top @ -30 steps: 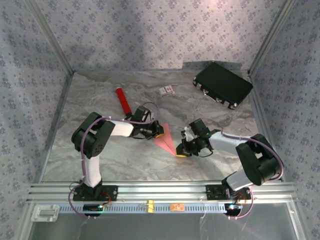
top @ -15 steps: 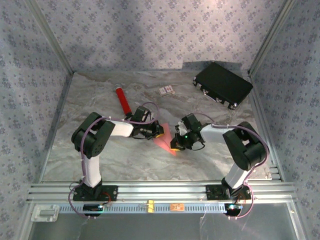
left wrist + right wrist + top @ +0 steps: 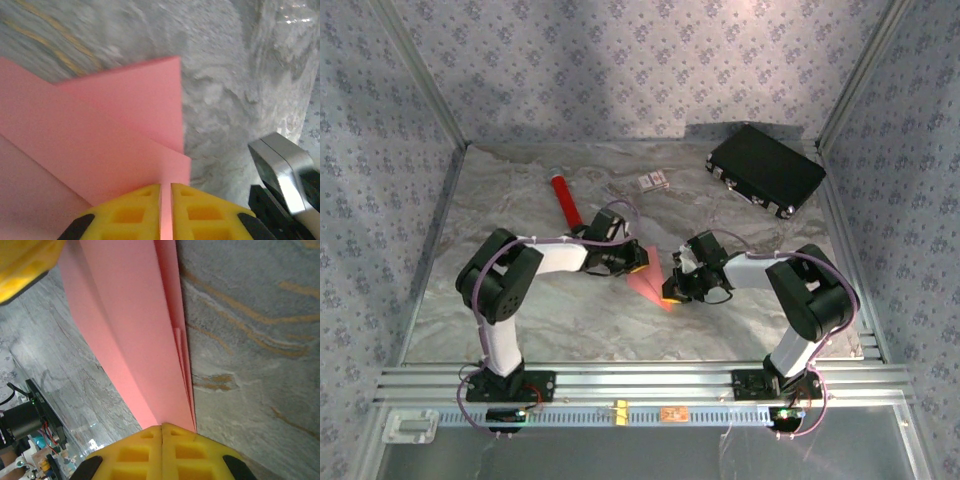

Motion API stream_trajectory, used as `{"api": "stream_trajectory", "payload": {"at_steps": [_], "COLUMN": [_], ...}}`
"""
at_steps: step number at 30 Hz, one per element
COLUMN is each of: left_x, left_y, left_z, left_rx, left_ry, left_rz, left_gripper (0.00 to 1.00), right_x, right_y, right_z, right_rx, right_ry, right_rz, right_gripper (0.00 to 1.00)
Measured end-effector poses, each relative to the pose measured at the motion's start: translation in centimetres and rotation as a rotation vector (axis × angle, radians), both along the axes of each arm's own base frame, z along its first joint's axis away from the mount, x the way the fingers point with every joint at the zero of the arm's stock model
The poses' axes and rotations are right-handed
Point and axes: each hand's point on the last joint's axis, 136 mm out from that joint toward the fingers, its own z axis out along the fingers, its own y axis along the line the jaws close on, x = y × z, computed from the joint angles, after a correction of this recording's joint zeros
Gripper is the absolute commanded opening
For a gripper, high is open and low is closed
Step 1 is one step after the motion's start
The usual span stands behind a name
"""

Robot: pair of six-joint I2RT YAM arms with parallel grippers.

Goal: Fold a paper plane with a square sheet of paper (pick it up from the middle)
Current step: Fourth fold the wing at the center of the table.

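from above, the paper plane [image 3: 647, 284] lay as a small pink wedge on the middle of the tabletop [image 3: 560, 310], with the left end effector [image 3: 638, 263] at its far end and the right end effector [image 3: 671, 293] at its near tip. the left wrist view came closer: yellow pads [image 3: 130, 215] slightly apart over a pink fold, layered flaps spread over the marble. in the right wrist view the pads [image 3: 195, 450] were pressed shut on the narrow end of stacked creases. the overhead view took in a red cylinder [image 3: 566, 201], a small printed card [image 3: 654, 181] and a black case [image 3: 766, 169] toward the back, on grey-veined marble, with floral-papered walls [image 3: 620, 60] and an aluminium rail [image 3: 640, 380] at the near edge.
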Motion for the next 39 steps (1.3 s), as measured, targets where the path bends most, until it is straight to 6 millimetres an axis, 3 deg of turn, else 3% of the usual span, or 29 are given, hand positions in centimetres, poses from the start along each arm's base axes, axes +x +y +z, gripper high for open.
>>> {"api": "stream_trajectory", "payload": {"at_steps": [3,9,15,31,39], "left_x": [-1.3,-4.3,-5.0,-4.3,-1.6], "left_y": [-1.2,-2.7,-3.1,-2.5,-0.3], "left_z": [0.5,-0.6,-2.0,-2.3,-2.2], "left_rx": [-0.014,-0.014,-0.015,0.014,0.012], "left_ry": [-0.006,0.043,0.087,0.068,0.046], "left_rz": [-0.027,-0.065,-0.044,-0.032,0.011], "left_gripper": [0.04,0.01,0.02,0.02,0.04], "right_x": [0.1,0.1,0.0,0.1,0.3], "right_y": [-0.1,-0.1,-0.1,0.0,-0.1], "right_z": [0.0,0.0,0.0,0.0,0.0], "right_rx": [0.0,0.006,0.008,0.013,0.017], "right_ry": [0.001,0.001,0.005,-0.002,-0.018], "right_rz": [-0.003,-0.005,-0.007,-0.008,-0.012], "right_gripper": [0.0,0.0,0.0,0.0,0.0]}}
